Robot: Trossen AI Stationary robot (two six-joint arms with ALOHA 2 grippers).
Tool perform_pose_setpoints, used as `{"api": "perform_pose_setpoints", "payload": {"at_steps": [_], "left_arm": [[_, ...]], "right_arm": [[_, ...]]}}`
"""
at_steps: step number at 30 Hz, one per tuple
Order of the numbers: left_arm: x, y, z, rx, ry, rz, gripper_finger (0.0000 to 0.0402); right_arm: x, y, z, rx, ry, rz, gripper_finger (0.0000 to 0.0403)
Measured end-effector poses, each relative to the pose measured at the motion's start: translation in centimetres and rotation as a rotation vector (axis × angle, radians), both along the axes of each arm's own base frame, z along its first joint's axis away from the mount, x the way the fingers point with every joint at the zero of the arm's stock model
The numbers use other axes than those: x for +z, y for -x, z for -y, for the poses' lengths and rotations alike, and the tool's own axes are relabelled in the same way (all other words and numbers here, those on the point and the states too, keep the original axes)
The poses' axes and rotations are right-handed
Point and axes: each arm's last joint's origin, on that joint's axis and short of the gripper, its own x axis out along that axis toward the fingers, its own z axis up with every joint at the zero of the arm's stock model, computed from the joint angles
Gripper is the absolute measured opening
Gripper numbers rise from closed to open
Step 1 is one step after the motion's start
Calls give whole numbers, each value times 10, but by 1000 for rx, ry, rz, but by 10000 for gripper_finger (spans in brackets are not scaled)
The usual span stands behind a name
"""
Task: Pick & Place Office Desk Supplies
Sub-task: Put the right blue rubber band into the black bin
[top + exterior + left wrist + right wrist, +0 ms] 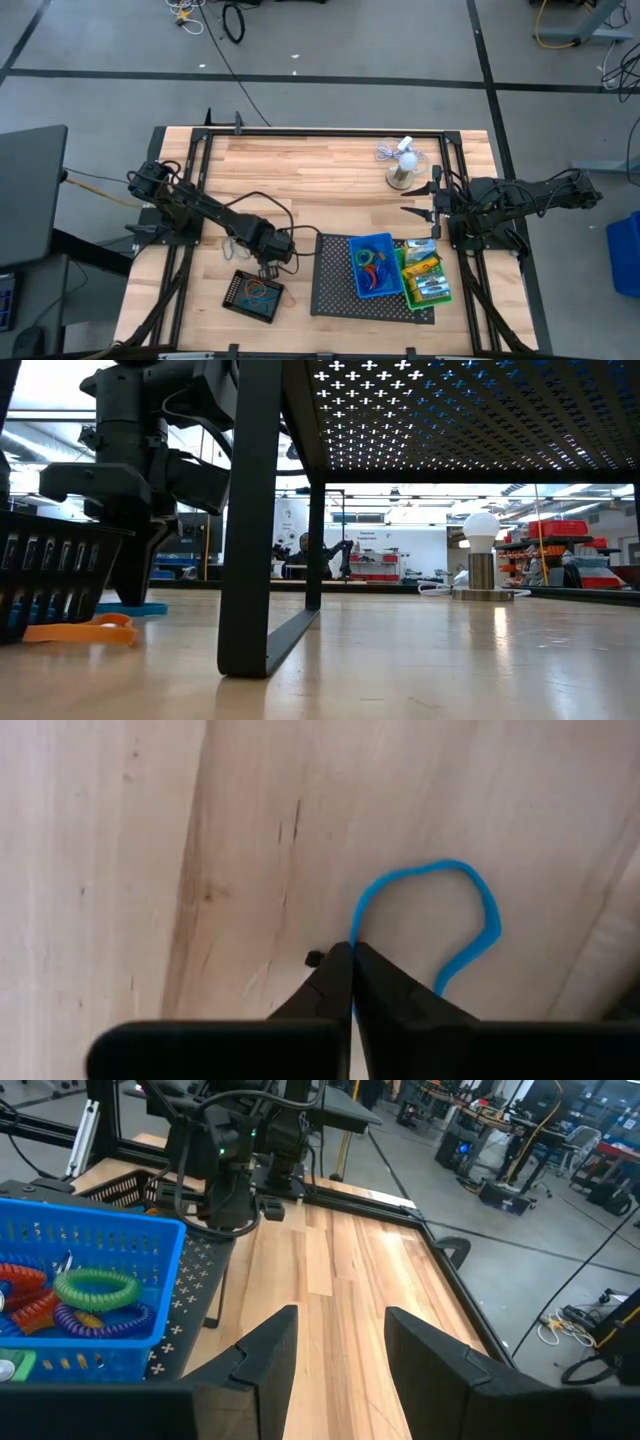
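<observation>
A blue rubber-band loop (478, 910) lies flat on the wooden table, just beyond the black bin (254, 296), which holds more coloured bands. My left gripper (352, 958) points straight down over the loop and is shut on it; the low view shows it at table level (133, 596). An orange band (82, 631) lies on the table by the black bin's wall (50, 565). The blue bin (372, 265) with coiled bands and the green bin (425, 276) stand on the mesh tray. My right gripper (340, 1348) waits open at the table's right side. My left gripper pinches one strand of the blue loop (353, 932) between its two fingertips. The fingers (385, 982) come from above, pointing down. The rest of the loop lies slack and flat on the table beyond the fingers.
The large black mesh tray (335, 285) stands on legs (250, 560) right of my left gripper. A white bulb lamp (403, 165) stands at the far right of the table. Bare wood stretches across the table's far half.
</observation>
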Motion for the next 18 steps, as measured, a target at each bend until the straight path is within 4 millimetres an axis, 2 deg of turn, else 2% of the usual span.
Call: {"api": "perform_pose_setpoints", "payload": {"at_steps": [6,12,18], "left_arm": [[8,4,-4,52,-51,15,4],[39,9,-4,101,-58,107,2],[74,22,7,128,-88,157,1]], "right_arm": [[0,0,0,0,0,0,160],[0,0,0,0,0,1,160],[0,0,0,0,-1,5,160]]}}
